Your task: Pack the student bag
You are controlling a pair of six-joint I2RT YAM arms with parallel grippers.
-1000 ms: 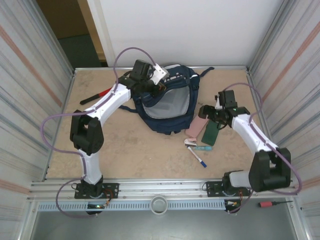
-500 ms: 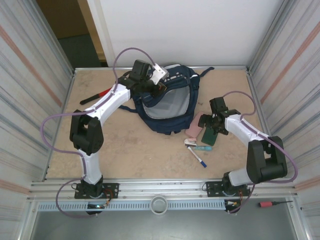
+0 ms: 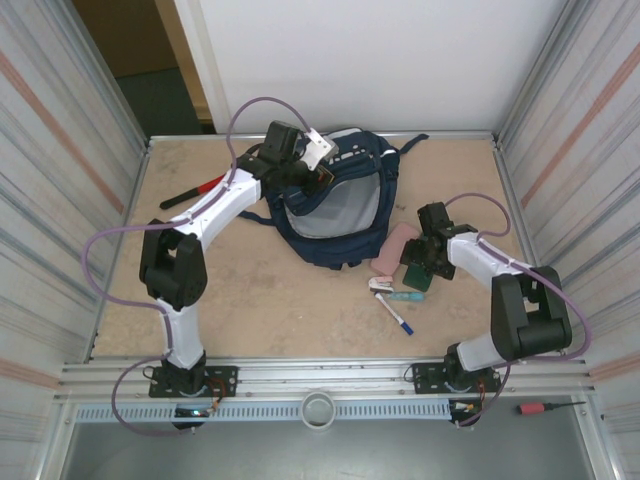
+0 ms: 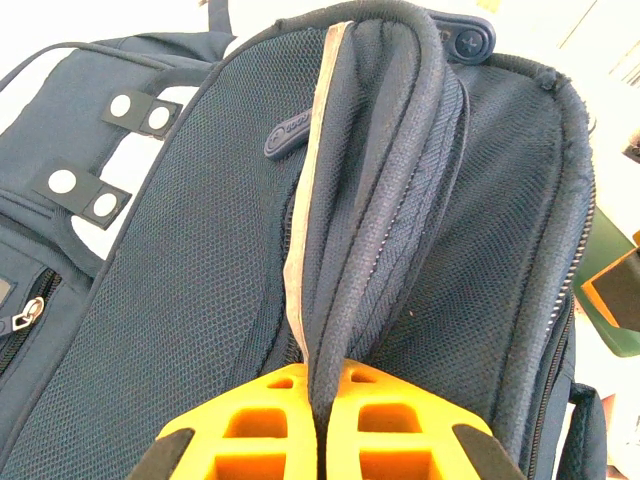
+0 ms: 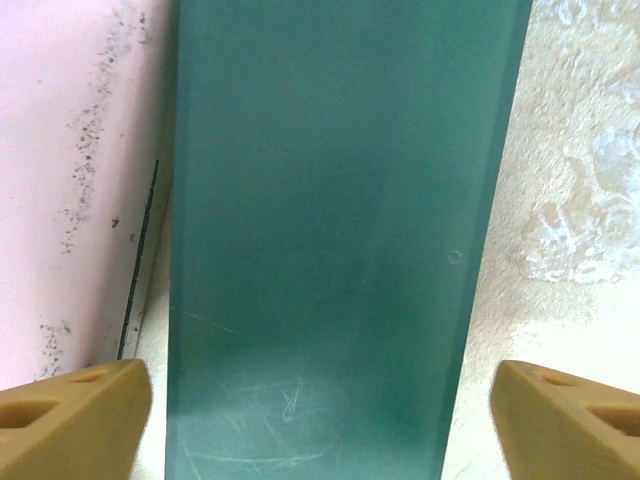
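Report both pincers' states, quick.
Left pincer: shut on a fold of the student bag.
Right pincer: open, straddling the green case, not gripping it.

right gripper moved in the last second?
Yes. In the top view the right gripper has come down toward the near edge. It is now over the green case beside the pink item, jaws open astride the case.
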